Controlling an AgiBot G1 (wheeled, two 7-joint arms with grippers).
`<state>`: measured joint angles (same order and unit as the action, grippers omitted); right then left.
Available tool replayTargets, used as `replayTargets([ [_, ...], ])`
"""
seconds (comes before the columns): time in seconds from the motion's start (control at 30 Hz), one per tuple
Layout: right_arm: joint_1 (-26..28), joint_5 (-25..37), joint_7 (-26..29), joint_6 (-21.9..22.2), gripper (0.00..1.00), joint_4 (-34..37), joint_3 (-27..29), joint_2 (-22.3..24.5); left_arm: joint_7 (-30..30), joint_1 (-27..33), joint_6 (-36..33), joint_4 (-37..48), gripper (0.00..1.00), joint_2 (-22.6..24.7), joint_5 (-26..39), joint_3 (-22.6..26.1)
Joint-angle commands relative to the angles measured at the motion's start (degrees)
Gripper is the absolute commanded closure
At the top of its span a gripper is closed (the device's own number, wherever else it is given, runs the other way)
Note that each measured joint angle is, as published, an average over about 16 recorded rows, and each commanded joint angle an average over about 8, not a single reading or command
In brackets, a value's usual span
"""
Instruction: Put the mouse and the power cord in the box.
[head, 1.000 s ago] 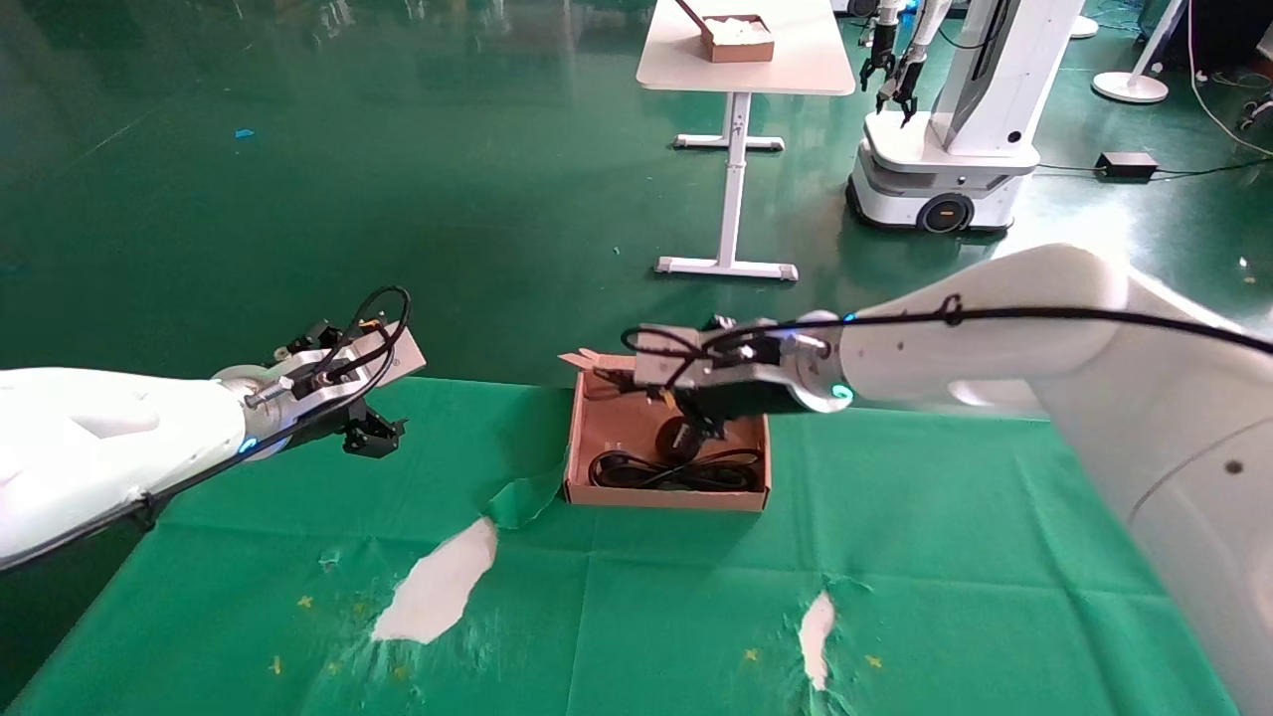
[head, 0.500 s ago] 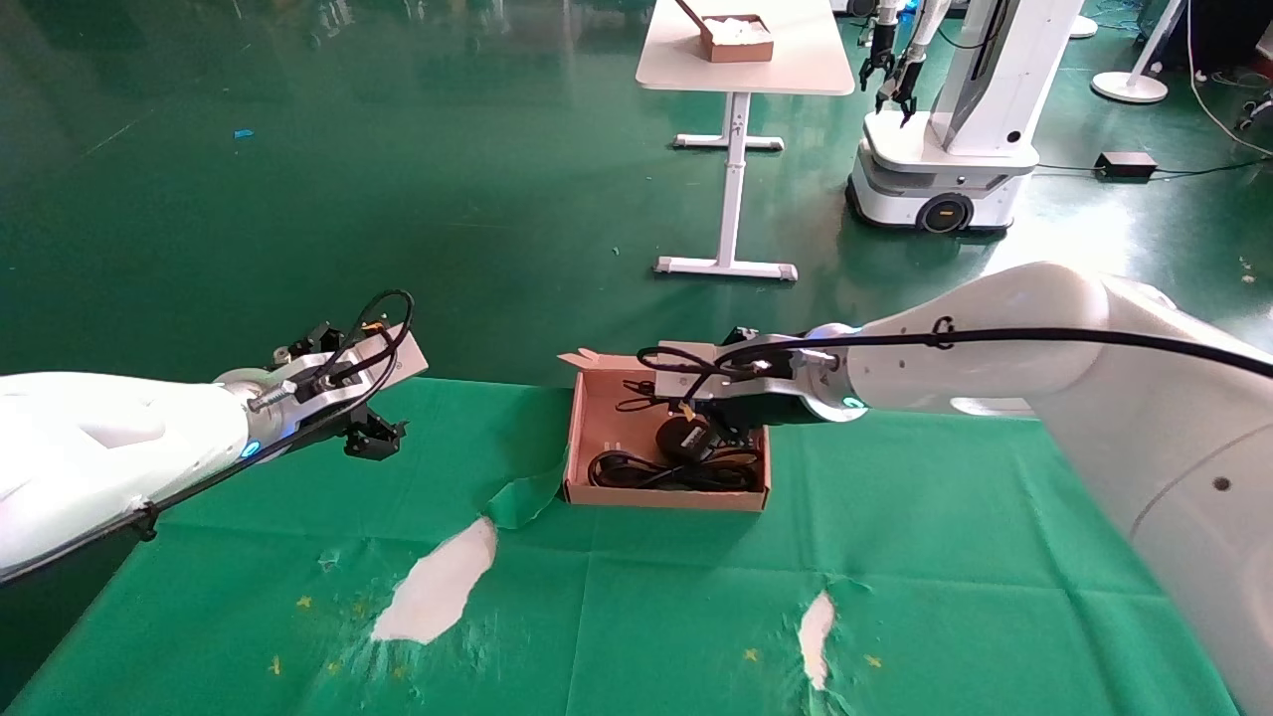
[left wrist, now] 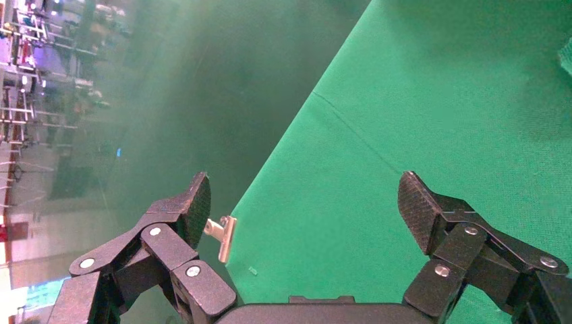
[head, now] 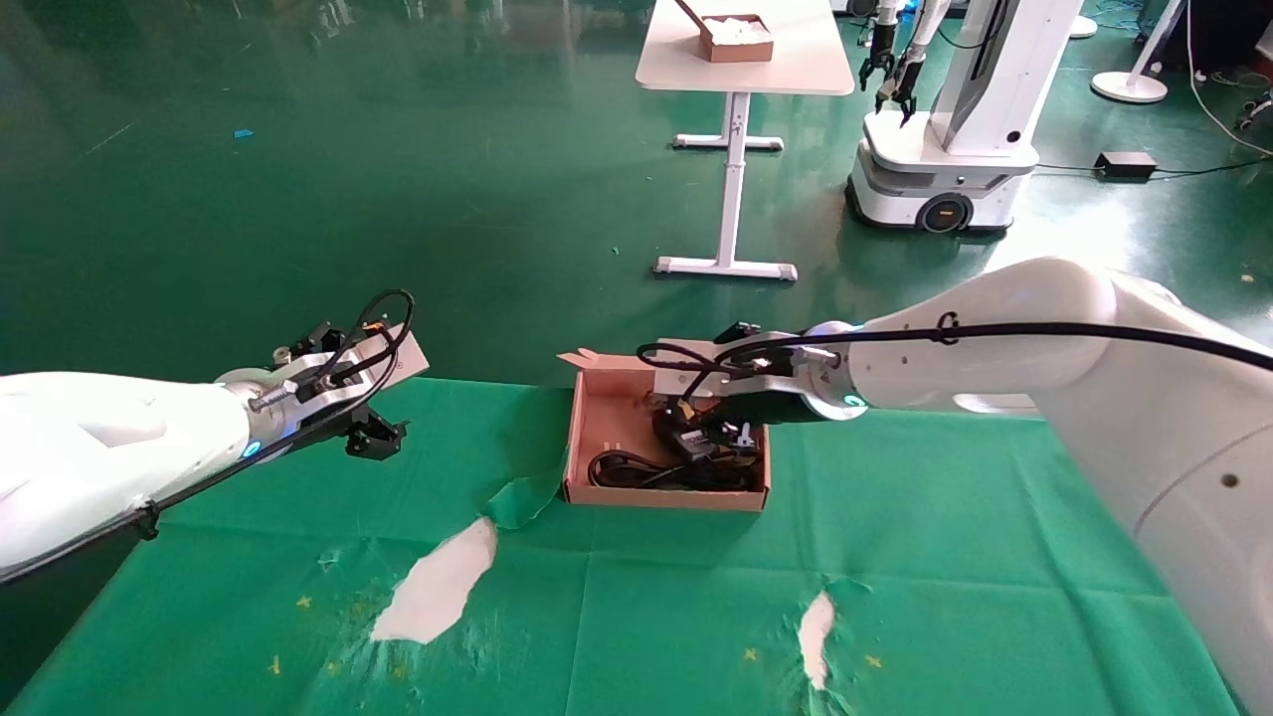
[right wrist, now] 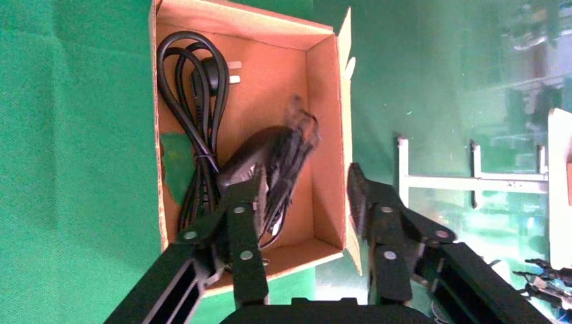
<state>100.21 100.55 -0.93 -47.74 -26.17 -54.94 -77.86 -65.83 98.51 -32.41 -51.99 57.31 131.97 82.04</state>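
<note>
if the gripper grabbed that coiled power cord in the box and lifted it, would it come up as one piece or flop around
Probably as one piece: the power cord lies in loops tied round the middle in the box, so strands would likely stay together. Its chunky plug end looks heavier and may dangle. The mouse rests against the loops, so lifting might drag it.

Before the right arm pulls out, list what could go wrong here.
The open right gripper straddles the box wall, one finger inside against the mouse; lifting could snag its cord or drag the box. The mouse lies on the power cord, so it may slide. The left gripper is parked.
</note>
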Motion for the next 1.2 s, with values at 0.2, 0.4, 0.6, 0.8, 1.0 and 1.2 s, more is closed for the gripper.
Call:
replayTargets([
  [0.2,-2.4,-3.7,0.7,-2.5,0.0,-3.0,2.6,2.7,0.0,0.0,0.0,0.0,0.0,0.0,-0.1,0.0],
  [0.4,-6.4,-9.7,1.9,-6.4,0.0,-7.8,6.5,7.1,0.0,0.0,0.0,0.0,0.0,0.0,-0.1,0.0],
  [0.6,-10.3,-15.7,3.1,-10.2,0.0,-12.7,10.5,11.4,0.0,0.0,0.0,0.0,0.0,0.0,-0.1,0.0],
  [0.8,-14.3,-21.7,4.3,-14.1,0.0,-17.5,14.4,15.8,0.0,0.0,0.0,0.0,0.0,0.0,-0.1,0.0],
  [1.0,-18.2,-27.6,5.5,-17.9,0.0,-22.3,18.4,20.2,0.0,0.0,0.0,0.0,0.0,0.0,-0.1,0.0],
  [1.2,-22.1,-33.6,6.7,-21.8,0.0,-27.2,22.3,24.5,0.9,-0.6,-0.8,-0.3,0.0,-0.3,-1.5,-1.0],
])
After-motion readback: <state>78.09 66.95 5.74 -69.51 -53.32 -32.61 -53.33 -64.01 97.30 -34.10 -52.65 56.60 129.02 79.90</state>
